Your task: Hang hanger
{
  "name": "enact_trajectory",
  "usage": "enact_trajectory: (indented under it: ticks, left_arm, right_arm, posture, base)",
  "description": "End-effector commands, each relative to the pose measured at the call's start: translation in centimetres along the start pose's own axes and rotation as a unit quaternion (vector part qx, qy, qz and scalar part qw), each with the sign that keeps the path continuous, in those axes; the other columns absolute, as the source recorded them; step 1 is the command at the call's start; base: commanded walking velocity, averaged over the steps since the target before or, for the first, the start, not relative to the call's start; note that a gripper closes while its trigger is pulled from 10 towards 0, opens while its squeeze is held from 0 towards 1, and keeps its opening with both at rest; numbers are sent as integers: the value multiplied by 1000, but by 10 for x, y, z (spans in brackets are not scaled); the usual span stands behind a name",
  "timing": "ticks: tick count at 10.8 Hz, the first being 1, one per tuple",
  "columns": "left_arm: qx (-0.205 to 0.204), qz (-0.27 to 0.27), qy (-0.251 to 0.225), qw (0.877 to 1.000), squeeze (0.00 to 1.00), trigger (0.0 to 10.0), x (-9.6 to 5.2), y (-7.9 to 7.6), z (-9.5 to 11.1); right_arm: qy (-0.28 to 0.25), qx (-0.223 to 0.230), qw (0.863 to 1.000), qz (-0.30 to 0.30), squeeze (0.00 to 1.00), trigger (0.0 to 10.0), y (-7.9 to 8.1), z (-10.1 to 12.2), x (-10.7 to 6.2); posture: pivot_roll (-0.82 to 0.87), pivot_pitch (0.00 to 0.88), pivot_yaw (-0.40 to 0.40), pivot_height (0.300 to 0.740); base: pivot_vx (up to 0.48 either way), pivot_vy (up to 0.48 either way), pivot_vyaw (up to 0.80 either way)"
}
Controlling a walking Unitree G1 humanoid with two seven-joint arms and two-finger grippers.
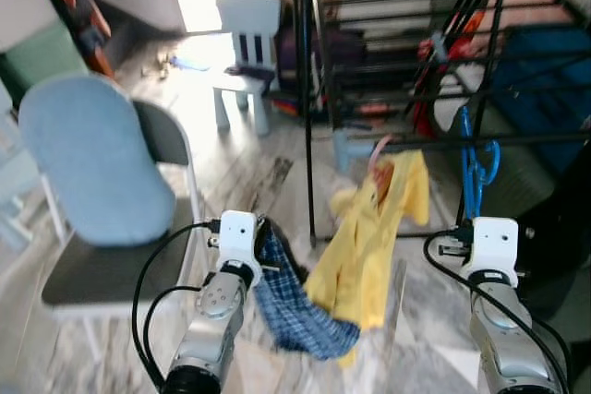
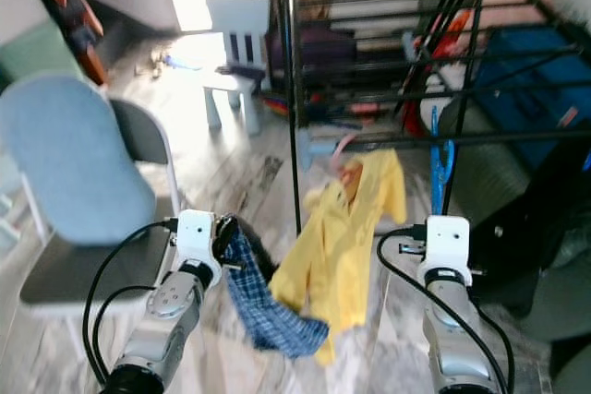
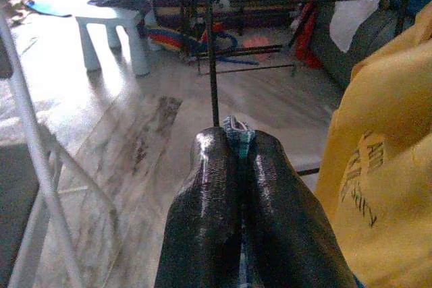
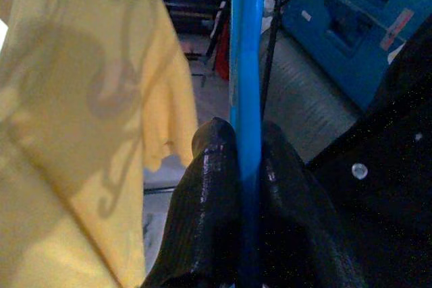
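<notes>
Two end effectors are raised in front of the robot, each clamped on something. The right end effector [image 4: 246,160] has its black fingers [image 4: 209,187] pressed together on the shaft of a blue hanger [image 4: 247,65], which rises between them; in the left eye view the blue hanger's looped top [image 1: 478,165] stands above the right wrist, just in front of a bar of the black drying rack [image 1: 406,71] and not hooked over it as far as can be seen. The left end effector [image 3: 239,150] is closed on a fold of blue checked cloth [image 3: 237,128], and that checked garment [image 1: 291,306] hangs from it down toward the floor. Between the two arms a yellow shirt [image 1: 374,237] hangs on a pink hanger [image 1: 379,149] from the rack's lower front bar, its lower part touching the checked garment. To the robot's left stands a folding chair [image 1: 97,173] with a blue padded back and a dark seat. Farther back, on the pale wood-look floor [image 1: 245,173], is a small white child's chair [image 1: 245,43] in bright light. A blue bin [image 4: 351,32] sits behind the rack on the right side, and dark fabric [image 4: 385,193] lies just beside the right end effector.
</notes>
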State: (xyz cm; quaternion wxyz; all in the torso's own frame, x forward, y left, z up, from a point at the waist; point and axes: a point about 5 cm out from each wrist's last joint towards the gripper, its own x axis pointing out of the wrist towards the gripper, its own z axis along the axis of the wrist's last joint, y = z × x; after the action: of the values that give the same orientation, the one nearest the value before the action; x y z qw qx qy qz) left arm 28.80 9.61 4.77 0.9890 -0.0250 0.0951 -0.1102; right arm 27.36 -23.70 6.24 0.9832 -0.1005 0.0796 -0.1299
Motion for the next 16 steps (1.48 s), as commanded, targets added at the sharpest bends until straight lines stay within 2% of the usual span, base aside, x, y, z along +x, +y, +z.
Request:
enact_trajectory:
  ticks: [1, 12, 14, 15, 16]
  left_arm:
    - [6, 2, 1, 1000, 0, 10000, 0, 1, -1]
    - [10, 6, 5, 1000, 0, 10000, 0, 3, -3]
    - [9, 5, 5, 1000, 0, 10000, 1, 3, -3]
    - [9, 4, 5, 1000, 0, 10000, 1, 2, -3]
    - [8, 3, 6, 1000, 0, 10000, 1, 2, -3]
  right_arm:
    - [-7, 1, 1000, 8, 0, 10000, 3, 5, 0]
    - [23, 3, 999, 24, 0, 10000, 11, 0, 4]
    - [24, 14, 999, 38, 0, 10000, 17, 2, 4]
    - [35, 39, 998, 35, 0, 10000, 17, 1, 5]
    - [38, 28, 998, 40, 0, 10000, 18, 1, 6]
  posture:
    - [-224, 0, 68, 740]
    - [-223, 0, 65, 740]
    - [-224, 0, 64, 740]
    - [-224, 0, 63, 740]
    - [-224, 0, 63, 740]
  base:
    - [-334, 0, 0]
    - [-334, 0, 0]
    - [-337, 0, 0]
    - [-337, 0, 0]
    - [-337, 0, 0]
